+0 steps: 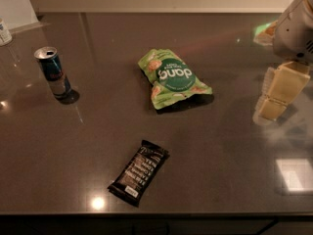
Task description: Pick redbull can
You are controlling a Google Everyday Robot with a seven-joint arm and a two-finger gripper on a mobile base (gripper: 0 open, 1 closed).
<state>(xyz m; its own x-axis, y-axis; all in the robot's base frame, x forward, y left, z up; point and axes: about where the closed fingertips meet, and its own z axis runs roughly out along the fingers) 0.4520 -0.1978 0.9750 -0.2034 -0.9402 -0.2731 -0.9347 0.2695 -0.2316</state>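
The redbull can stands upright at the left of the dark countertop. It is blue and silver with a red mark, and its silver top has an open pull-tab hole. My gripper hangs at the far right edge of the view, well above the counter. It is cream-coloured under a grey-white wrist, far from the can and holding nothing that I can see. The whole width of the counter lies between gripper and can.
A green snack bag lies in the middle, between gripper and can. A dark chocolate bar lies near the front edge. A white container with a blue label stands at the far left, behind the can.
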